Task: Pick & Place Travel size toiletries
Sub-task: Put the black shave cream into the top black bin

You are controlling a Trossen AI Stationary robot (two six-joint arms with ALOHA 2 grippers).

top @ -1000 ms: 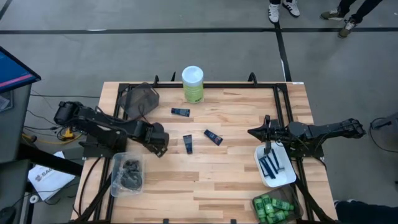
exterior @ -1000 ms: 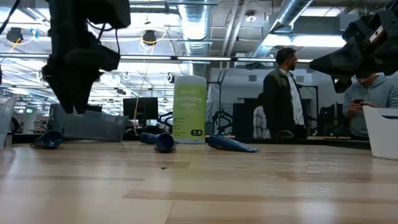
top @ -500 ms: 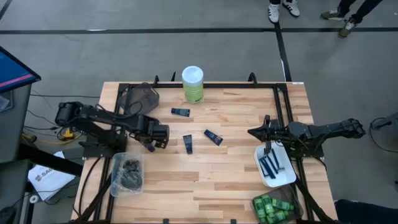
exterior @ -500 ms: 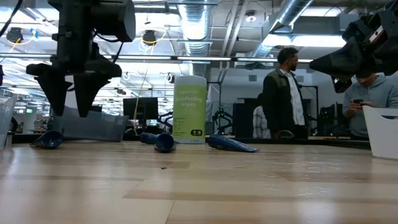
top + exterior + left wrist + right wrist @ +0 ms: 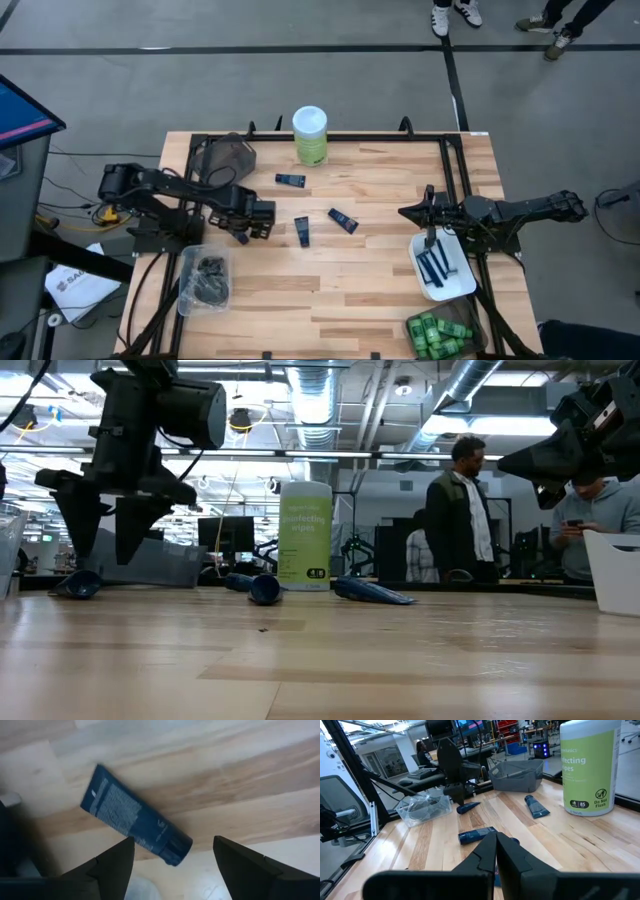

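Your left gripper [image 5: 255, 222] hangs over the wooden surface [image 5: 330, 290] with its jaws wide apart and nothing between them. In the left wrist view a dark blue tube [image 5: 134, 822] lies flat on the wood just past the two fingers [image 5: 112, 865], not touching them. In the high view that tube [image 5: 301, 230] lies under the gripper, left of the middle of the surface. Three more dark blue tubes lie close by, two [image 5: 342, 220] to its right and one [image 5: 290, 180] nearer the tall green wipes canister [image 5: 310, 135].

Your right gripper [image 5: 407, 213] waits over the right side, jaws closed and empty. Under that arm, thin blue razors [image 5: 434, 265] lie in a white tray [image 5: 455, 285]. Small green bottles [image 5: 435, 335] fill a bin at the near right corner. Black discs [image 5: 208, 278] sit in a clear tray near the left edge.
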